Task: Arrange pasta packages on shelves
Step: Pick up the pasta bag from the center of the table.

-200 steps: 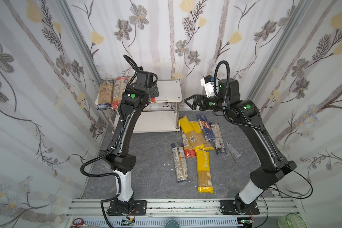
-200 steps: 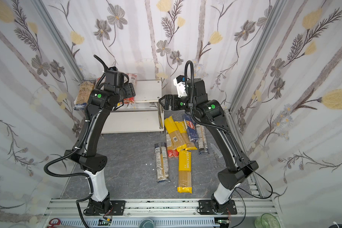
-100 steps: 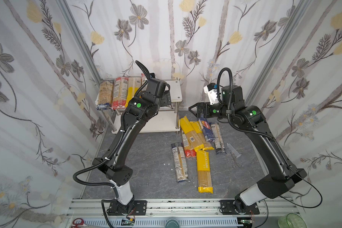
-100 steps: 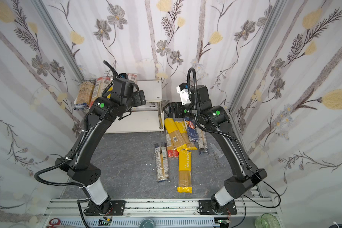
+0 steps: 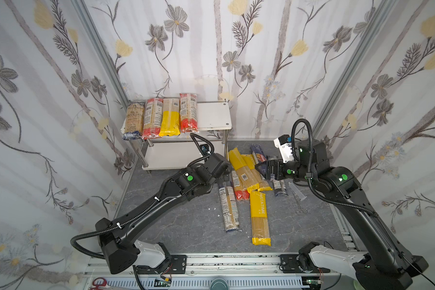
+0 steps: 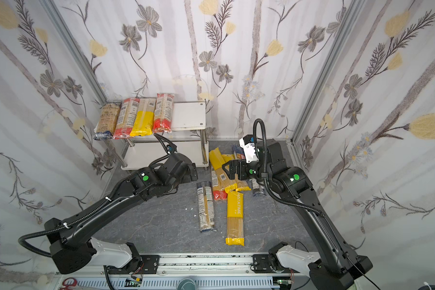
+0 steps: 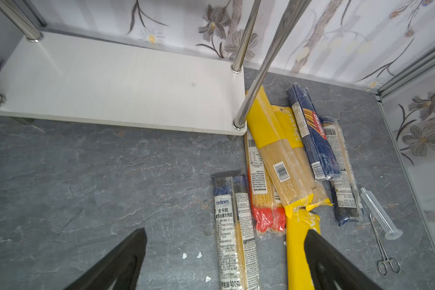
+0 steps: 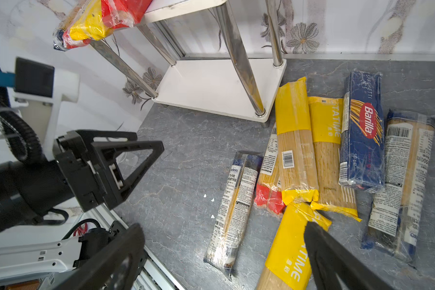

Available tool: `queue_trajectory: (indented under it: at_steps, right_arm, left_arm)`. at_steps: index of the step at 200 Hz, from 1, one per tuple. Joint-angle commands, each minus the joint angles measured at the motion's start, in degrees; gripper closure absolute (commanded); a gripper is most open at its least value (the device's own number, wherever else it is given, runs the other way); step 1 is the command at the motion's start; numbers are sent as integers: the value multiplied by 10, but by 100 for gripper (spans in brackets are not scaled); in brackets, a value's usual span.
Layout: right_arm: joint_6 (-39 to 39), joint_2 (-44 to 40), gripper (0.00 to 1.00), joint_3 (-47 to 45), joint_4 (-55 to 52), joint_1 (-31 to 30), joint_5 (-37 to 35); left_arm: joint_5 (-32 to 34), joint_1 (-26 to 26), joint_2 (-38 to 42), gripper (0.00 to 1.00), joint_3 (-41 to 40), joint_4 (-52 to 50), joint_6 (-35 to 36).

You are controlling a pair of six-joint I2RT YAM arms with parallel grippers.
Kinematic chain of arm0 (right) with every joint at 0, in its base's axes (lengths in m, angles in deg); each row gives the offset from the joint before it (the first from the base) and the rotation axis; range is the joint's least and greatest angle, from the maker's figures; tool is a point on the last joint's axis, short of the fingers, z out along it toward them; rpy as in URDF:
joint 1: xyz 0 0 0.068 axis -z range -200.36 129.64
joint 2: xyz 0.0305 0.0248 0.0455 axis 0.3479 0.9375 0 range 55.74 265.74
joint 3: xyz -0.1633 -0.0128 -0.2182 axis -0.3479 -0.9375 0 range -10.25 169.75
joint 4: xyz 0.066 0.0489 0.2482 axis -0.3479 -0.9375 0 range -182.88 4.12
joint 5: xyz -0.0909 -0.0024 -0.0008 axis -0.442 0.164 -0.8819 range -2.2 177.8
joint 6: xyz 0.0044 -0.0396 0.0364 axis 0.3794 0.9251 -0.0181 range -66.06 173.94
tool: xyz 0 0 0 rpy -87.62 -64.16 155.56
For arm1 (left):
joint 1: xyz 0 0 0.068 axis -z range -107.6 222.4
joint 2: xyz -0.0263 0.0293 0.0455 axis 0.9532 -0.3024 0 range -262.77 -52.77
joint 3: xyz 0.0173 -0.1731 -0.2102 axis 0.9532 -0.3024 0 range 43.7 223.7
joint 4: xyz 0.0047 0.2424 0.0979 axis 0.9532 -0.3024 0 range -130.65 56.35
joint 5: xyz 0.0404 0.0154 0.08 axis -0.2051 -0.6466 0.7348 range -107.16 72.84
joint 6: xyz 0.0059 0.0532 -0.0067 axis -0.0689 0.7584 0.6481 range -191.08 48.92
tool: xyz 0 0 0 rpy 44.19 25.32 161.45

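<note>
Floral wallpaper encloses a grey stone-patterned floor (image 5: 176, 226).

Left gripper (image 7: 225, 230): jaws spread wide and holding nothing, poised above a blue-topped packet (image 7: 230, 208) that lies a little apart from the pile.

Right gripper (image 8: 222, 226): likewise wide open and empty, hanging over the pile's near side, one finger above a long yellow packet (image 8: 289, 251).

Floor pile (image 5: 249, 175): seven packets in all lie just beside the rack, several of them overlapping. A dark blue one (image 8: 363, 130) partly covers a clear one (image 8: 402, 175). A syringe (image 7: 379, 213) and forceps (image 7: 384, 251) lie past the pile.

Rack (image 5: 214, 115): four packets (image 5: 170, 118) lie side by side on the left part of the top board, their near ends overhanging its front edge. The right part is bare, and the lower board (image 7: 123, 82) holds nothing.

Progress, as judged: about a third is shelved and seven packets remain. The next step is probably a pick from the floor.
</note>
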Motion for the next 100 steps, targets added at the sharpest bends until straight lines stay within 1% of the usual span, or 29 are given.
queue_trajectory:
  at_steps: [1,34,58,80,100]
  right_arm:
    - [-9,-29,0,-31,4,1,2]
    - [0,-69,0,-57,-21,2,-7]
    - [-4,-91,0,-76,-25,3,-5]
    - [-12,-113,0,-95,-26,2,-4]
    - [-20,-134,0,-111,-26,2,-7]
  left_arm:
    - [22,39,29,0,-81,60,-123]
    - [54,111,27,0,-159,73,-218]
    - [55,144,2,0,-193,88,-267]
    - [45,163,-29,0,-219,112,-293]
    - [20,171,-59,0,-240,153,-296]
